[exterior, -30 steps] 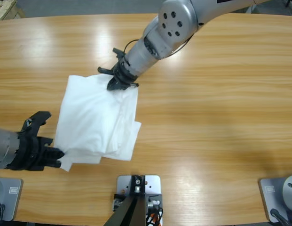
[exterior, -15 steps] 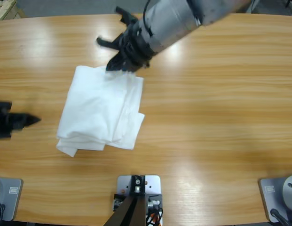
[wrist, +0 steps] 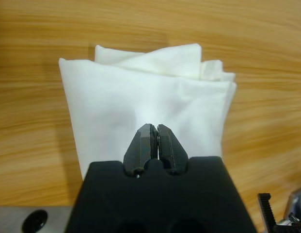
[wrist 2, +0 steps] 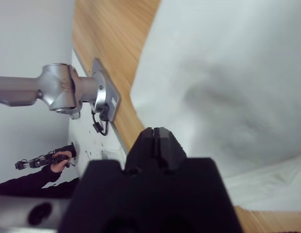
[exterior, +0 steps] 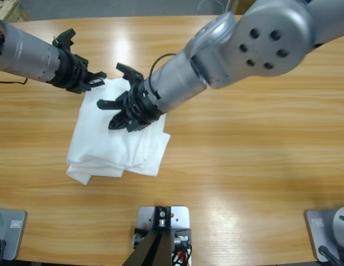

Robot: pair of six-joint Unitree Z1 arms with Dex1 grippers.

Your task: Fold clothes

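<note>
Folded white T-shirt (exterior: pixel 113 149), laid flat on the wooden worktop (exterior: pixel 244 155) left of the middle, is seen from above as a rough rectangle. Several layers are stepped along its right and lower edges, and 1 loose corner sticks out at the lower left.

2 silver arms are reached over it. The left arm comes in from the upper left edge, and the left pincer (exterior: pixel 99 79) is held at the shirt's upper left corner. In the left wrist view, the left pincer (wrist: pixel 153 131) is seen with its 2 black jaws pressed together, tips over the near part of the T-shirt (wrist: pixel 140 97); whether cloth is pinched there cannot be told.

The right arm comes down from the upper right, its large elbow close under the camera. The right pincer (exterior: pixel 117 121) is placed over the upper middle of the shirt. In the right wrist view, the right pincer (wrist 2: pixel 157 133) is closed tight, with the T-shirt (wrist 2: pixel 228 73) spread beside it. A person's dark sleeve (wrist 2: pixel 24 182) is shown small in the background.
</note>
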